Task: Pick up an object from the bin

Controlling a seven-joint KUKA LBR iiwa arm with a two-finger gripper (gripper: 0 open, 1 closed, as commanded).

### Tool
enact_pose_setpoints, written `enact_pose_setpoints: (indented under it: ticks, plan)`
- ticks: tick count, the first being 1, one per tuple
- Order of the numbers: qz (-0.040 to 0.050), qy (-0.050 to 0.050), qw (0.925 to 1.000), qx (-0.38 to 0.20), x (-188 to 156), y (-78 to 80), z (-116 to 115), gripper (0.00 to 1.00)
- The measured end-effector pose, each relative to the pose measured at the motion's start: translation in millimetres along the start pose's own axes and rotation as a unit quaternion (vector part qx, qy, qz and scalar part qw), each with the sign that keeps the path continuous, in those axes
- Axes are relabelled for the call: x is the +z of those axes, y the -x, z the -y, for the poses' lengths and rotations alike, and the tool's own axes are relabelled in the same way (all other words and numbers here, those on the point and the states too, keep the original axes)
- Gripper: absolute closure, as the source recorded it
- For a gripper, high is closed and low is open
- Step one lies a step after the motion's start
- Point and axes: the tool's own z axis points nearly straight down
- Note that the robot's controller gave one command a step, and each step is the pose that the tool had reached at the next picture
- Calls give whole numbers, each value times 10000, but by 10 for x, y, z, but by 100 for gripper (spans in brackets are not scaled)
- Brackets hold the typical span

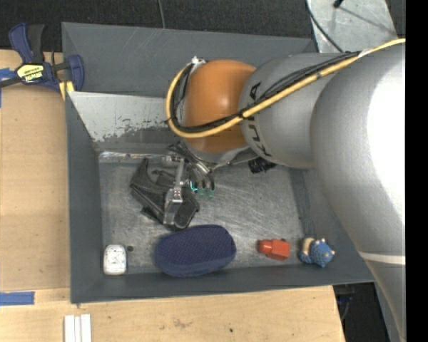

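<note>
My gripper [177, 206] hangs low over the middle left of the bin floor, under the orange wrist cover. Its metal fingers point down onto a black angular object [148, 185] that lies beneath and to the left of them. The fingertips sit at that object's right edge; whether they close on it I cannot tell. Just below the gripper lies a dark blue oval pouch [195, 250].
A small white rounded thing [115, 259] lies in the bin's front left corner. A little orange-red piece [274, 248] and a blue and yellow toy [317, 252] rest at the front right. The arm covers the bin's right and rear.
</note>
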Motion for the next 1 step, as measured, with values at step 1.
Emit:
enact_pose_setpoints:
  ticks: [1]
  plan:
    - [-14,0,10000,-4,-1,-7,-3,100]
